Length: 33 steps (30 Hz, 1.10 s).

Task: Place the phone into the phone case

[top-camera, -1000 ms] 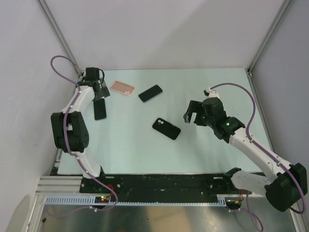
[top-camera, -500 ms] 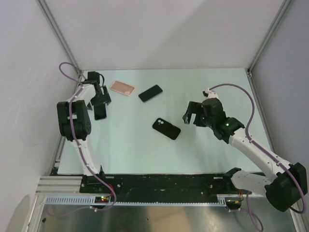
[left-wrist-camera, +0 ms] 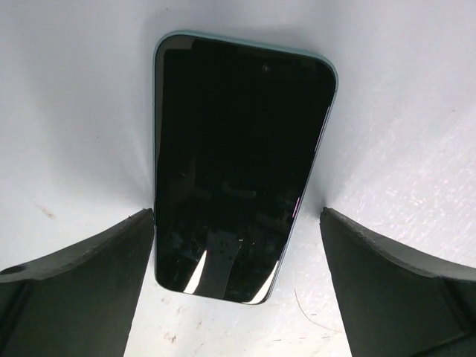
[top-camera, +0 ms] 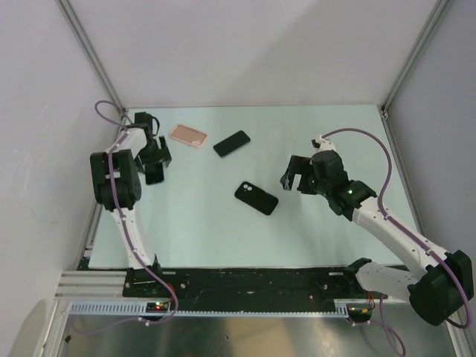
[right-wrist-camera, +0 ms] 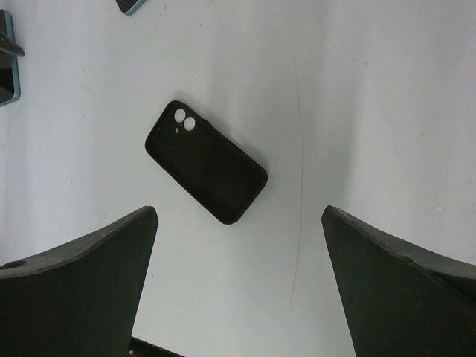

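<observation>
Grippers both spread wide, nothing held in either.
We see the left gripper (left-wrist-camera: 236, 219) hanging low over a teal-rimmed phone (left-wrist-camera: 238, 163) that lies screen up, its fingers (left-wrist-camera: 89, 268) flanking the phone's near end; whether they touch its edges we cannot tell. The right gripper (right-wrist-camera: 238, 216) hovers over the table (top-camera: 223, 230) with a black phone case (right-wrist-camera: 204, 161), two camera holes showing, beyond its open jaws. Another phone case (top-camera: 187, 134), a thin salmon-pink shell with rounded corners and a paler rim, lies flat near the far edge, between the left gripper and another dark phone (top-camera: 231, 143), apart from both.
</observation>
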Available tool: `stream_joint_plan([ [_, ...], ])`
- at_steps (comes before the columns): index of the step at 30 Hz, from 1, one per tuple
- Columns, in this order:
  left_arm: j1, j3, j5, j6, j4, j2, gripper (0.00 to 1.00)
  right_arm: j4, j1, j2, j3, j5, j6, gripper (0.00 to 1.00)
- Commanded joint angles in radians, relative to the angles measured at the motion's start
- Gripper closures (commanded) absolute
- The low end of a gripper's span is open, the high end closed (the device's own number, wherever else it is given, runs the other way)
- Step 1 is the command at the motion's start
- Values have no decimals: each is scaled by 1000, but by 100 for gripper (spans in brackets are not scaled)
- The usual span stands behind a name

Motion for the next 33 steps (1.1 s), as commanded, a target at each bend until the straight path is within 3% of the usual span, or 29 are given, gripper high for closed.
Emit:
stream_joint_plan([
  [1,12,33,12,19,-40,40,5,30,1,10,3,-6,-19,0],
  [5,12,32,17,12,-53,54,20,29,1,11,3,-5,-19,0],
  [11,11,4,50,-31,-58,31,60,27,1,9,1,-8,-15,0],
  [16,0,-62,74,-131,-56,-56,74,51,5,21,0,-31,-4,0],
  [19,-3,-112,78,-183,-52,-113,70,73,16,30,-1,-50,6,0],
  [27,11,-86,-1,-147,-54,-199,24,85,42,20,-1,-51,16,0],
  [33,33,-24,-11,-54,-76,-147,12,79,43,8,-1,-47,8,0],
])
